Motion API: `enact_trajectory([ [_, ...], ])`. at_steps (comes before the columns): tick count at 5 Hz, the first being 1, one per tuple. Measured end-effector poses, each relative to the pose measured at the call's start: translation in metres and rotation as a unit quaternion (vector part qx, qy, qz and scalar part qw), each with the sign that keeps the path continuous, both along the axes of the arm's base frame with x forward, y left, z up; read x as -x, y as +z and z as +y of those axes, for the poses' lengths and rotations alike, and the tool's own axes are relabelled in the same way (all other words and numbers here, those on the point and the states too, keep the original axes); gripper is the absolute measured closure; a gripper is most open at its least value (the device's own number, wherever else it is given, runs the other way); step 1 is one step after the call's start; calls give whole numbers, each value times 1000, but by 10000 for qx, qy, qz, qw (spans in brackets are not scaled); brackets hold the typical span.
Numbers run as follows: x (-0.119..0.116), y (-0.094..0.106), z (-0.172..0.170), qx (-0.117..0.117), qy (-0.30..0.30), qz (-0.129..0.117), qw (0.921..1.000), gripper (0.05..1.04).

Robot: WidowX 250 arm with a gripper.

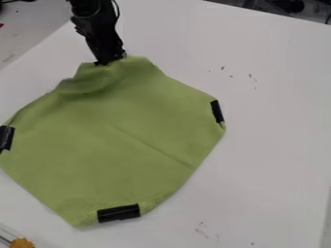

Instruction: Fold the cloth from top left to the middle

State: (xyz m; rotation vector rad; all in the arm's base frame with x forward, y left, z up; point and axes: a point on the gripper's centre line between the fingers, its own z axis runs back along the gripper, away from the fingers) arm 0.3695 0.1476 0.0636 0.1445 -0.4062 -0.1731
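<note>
So, in the camera view the green cloth (123,140) lies across the left and middle of the white work surface (278,126). It looks nearly as wide as it is long, set like a rough diamond: blunt ends point up, left, right and down, the bottom one shifted a bit left. One crease slants from about the middle toward the lower right. Black strips sit at the left (6,138), right (217,111) and bottom (118,213) corners.

The arm (97,22) drops in from the top edge, left of centre, leaning slightly so its lower end sits further right. Its gripper (110,61) is at the cloth's rumpled top edge, pointing down; the jaws are nearly shut, pinching fabric.
</note>
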Motion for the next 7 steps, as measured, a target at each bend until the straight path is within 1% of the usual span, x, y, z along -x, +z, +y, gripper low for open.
enact_trajectory([
  [1, 26, 2, -13, 131, 151, -78, 9998, 1029],
  [2, 48, -4, -26, 271, 148, -26, 9995, 1029],
  [3, 58, -17, -42, 507, 36, 78, 9987, 1029],
  [4, 67, -25, -52, 612, -85, 217, 9978, 1029],
  [5, 77, -31, -55, 633, -134, 506, 9966, 1029],
  [6, 90, -38, -59, 732, 54, 816, 9940, 1009],
  [7, 98, -35, -64, 771, 212, 859, 9931, 864],
])
